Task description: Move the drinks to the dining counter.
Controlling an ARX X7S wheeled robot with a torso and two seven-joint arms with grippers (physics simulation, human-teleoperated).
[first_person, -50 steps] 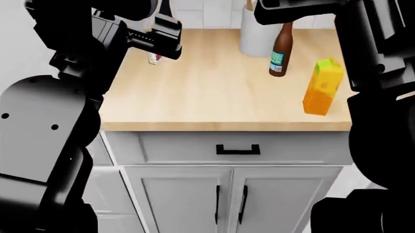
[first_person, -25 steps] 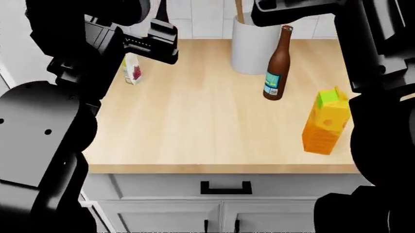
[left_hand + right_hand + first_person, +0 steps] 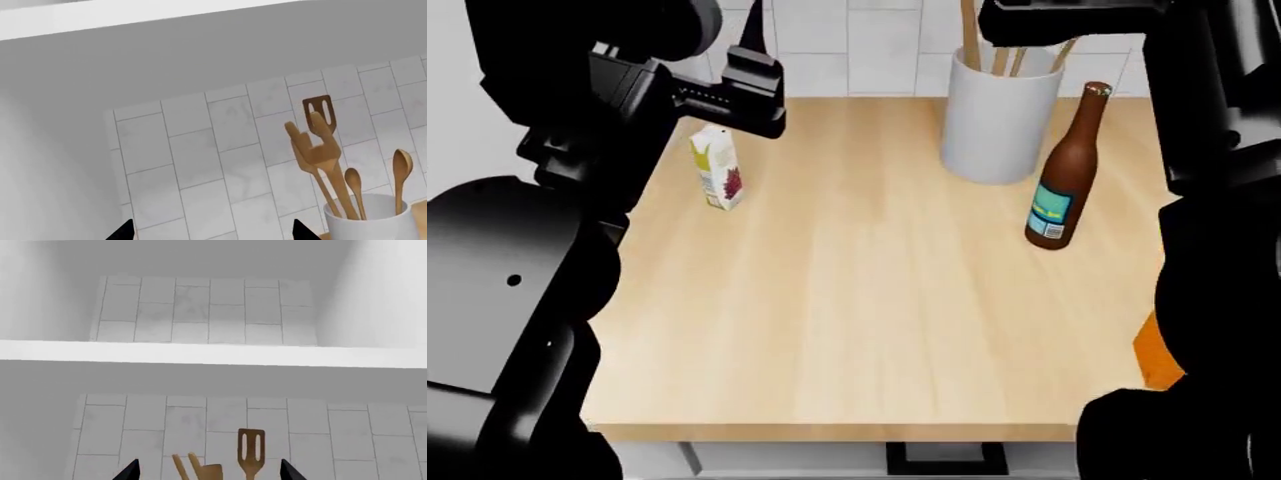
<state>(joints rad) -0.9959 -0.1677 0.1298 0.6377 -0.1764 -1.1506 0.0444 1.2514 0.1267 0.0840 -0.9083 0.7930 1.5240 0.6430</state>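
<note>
Three drinks stand on a butcher-block countertop (image 3: pixel 854 300). The small white carton (image 3: pixel 717 168) with a berry picture is at the back left, just below my left arm's wrist. The brown bottle (image 3: pixel 1064 180) with a blue label stands at the back right. Only an orange sliver of the juice carton (image 3: pixel 1154 352) shows behind my right arm at the right edge. My left gripper (image 3: pixel 212 235) is open and holds nothing, facing the tiled wall. My right gripper (image 3: pixel 210 472) is also open and holds nothing, raised toward the wall. The dining counter is out of view.
A white crock (image 3: pixel 1001 120) of wooden spoons stands at the back next to the bottle; it also shows in the left wrist view as the crock (image 3: pixel 373 220). White tiled backsplash (image 3: pixel 881 40) runs behind. A drawer handle (image 3: pixel 948 462) sits below the front edge.
The head view has moved closer and over the countertop; the cabinet doors have dropped out of view. The juice carton is now mostly hidden behind my right arm. The drinks stand where they were.
</note>
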